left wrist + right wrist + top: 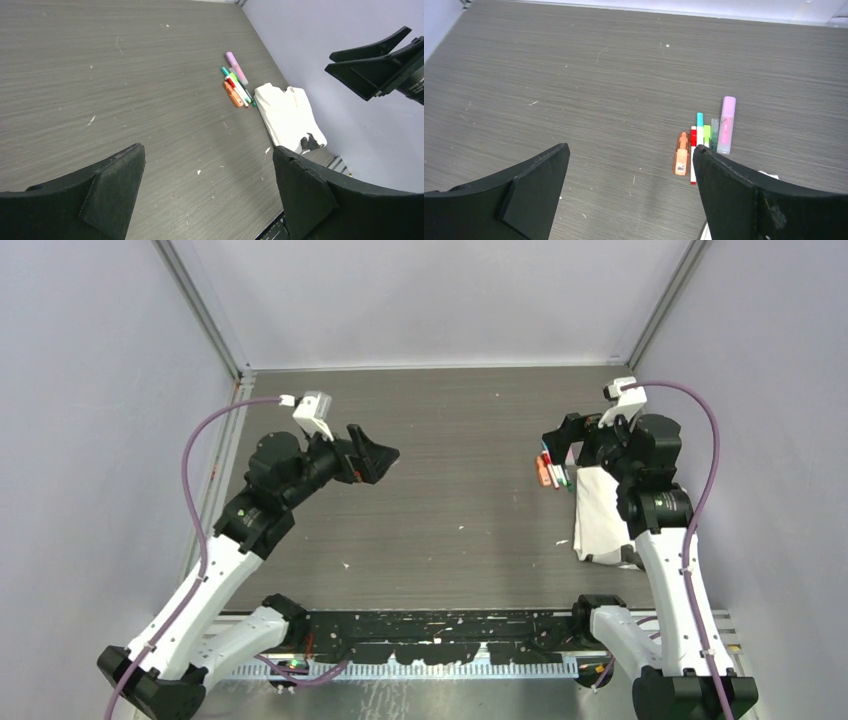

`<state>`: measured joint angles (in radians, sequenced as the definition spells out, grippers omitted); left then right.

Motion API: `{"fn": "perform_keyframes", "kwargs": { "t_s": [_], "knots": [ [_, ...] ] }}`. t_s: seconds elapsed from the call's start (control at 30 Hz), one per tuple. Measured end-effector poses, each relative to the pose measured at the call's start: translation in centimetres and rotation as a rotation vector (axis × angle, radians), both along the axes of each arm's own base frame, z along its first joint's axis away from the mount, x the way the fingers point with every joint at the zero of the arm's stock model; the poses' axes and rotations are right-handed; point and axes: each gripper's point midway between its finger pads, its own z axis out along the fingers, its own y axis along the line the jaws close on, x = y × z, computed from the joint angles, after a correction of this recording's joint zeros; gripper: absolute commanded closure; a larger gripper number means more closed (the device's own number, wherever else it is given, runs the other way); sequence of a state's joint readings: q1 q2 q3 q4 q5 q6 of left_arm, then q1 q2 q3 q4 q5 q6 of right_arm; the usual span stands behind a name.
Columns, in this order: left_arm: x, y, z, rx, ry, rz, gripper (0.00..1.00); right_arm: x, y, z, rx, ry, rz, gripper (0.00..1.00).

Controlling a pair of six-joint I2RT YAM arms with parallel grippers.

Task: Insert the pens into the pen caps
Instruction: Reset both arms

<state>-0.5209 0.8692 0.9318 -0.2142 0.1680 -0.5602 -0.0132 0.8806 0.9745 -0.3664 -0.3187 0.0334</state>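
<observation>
The pens and pen caps lie in one tight row on the table at the right, next to the white cloth. In the right wrist view I see an orange stubby piece [681, 155], a thin white pen with red ends [693, 157], a white pen with a teal end [699, 129], a bright green cap [707, 135], a dark green pen [714, 131] and a pink-purple tube [726, 125]. The row also shows in the top view [550, 472] and the left wrist view [237, 87]. My right gripper [630, 149] hovers open high above and beside the row [562, 445]. My left gripper [206, 150] is open and empty, far left of it [380, 453].
A crumpled white cloth [600, 510] lies right of the pens, under the right arm, and shows in the left wrist view [287, 117]. Small white specks are scattered on the grey table [440, 500]. Walls enclose the table at back and sides.
</observation>
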Motion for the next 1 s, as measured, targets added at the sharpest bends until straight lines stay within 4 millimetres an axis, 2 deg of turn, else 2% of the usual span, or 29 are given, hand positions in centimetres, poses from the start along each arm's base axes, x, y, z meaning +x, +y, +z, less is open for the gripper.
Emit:
{"fn": "perform_keyframes", "kwargs": {
  "t_s": [0.13, 0.23, 0.33, 0.47, 0.8, 1.0],
  "knots": [
    [-0.5, 0.8, 1.7, 0.069, -0.023, -0.004, 0.00, -0.3, 0.5, 0.2, 0.027, 0.009, 0.020, 0.00],
    [-1.1, 1.6, 1.2, 0.118, -0.016, 0.002, 0.00, -0.5, 0.9, 0.5, 0.069, 0.025, 0.014, 0.00],
    [-1.8, 2.3, 0.5, 0.158, -0.004, 0.005, 0.00, -0.6, 1.2, 1.7, 0.116, 0.018, 0.011, 0.00],
    [-2.7, 2.9, 0.4, 0.171, -0.019, 0.001, 0.00, -0.7, 1.6, 2.8, 0.171, 0.015, 0.011, 0.00],
    [-3.7, 3.0, -0.4, 0.177, -0.025, -0.028, 0.00, -1.2, 2.2, 4.8, 0.218, 0.002, 0.027, 0.00],
    [-4.1, 2.9, -0.3, 0.170, -0.030, -0.042, 0.00, -1.2, 2.3, 5.0, 0.218, 0.003, 0.032, 0.00]
  ]
}}
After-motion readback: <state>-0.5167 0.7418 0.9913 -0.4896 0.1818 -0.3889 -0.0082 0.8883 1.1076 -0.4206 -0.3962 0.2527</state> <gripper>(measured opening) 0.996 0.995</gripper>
